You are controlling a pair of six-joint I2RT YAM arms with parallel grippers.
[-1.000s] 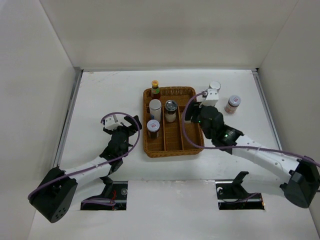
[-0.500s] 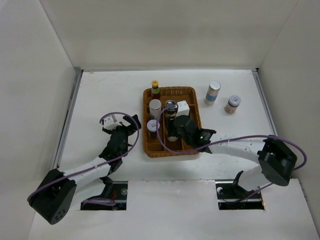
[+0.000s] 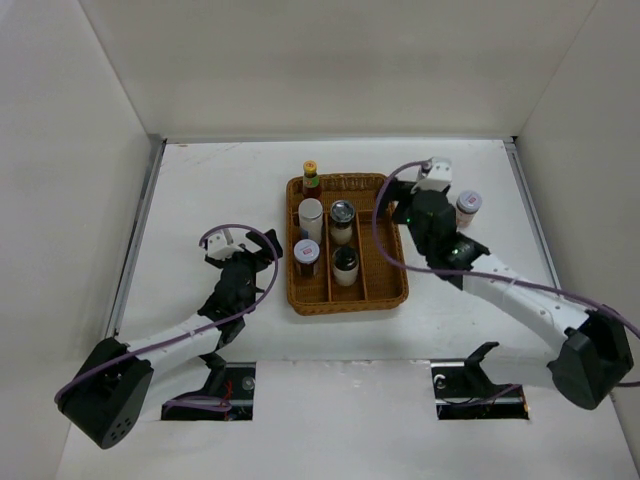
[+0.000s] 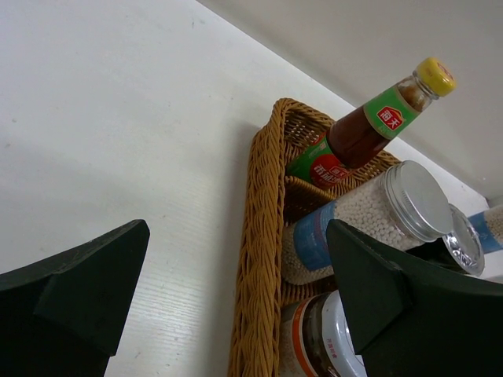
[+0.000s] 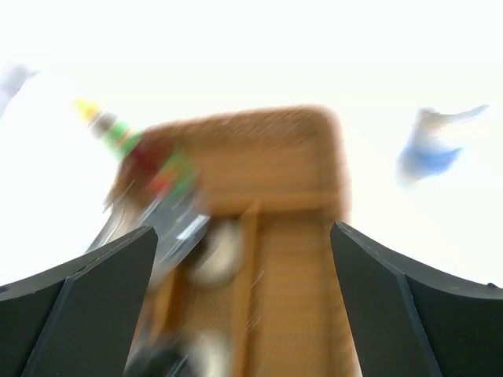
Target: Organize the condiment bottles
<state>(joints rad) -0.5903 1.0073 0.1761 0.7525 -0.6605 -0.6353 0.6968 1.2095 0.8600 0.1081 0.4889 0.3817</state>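
Right claw (image 5: 244, 229) first: its two dark fingers sit at the lower corners of my wrist view, spread wide, with nothing between them. It hangs near the back right corner of the wicker tray (image 3: 385, 265), and that wrist view is smeared with blur. To the right of the tray there I make out a blurred white and blue shape, which I take for the blue-labelled cylinder (image 5: 428, 149); from above, my own wrist hides it.

Left claw (image 4: 237, 236) is spread just as wide and is empty, low over the table (image 3: 200, 190) to the left of the tray.

Five bottles stand inside the tray. The red-sauce bottle (image 3: 311, 177) is at the back left corner. In front of it in the left compartment are the white cylinder (image 3: 311, 214) and a white-lidded spice jar (image 3: 306, 254). The chrome-topped shaker (image 3: 342, 218) and the black-capped shaker (image 3: 345, 264) stand in the middle one. A second spice jar (image 3: 466, 208) stands on the table to the right of the tray.
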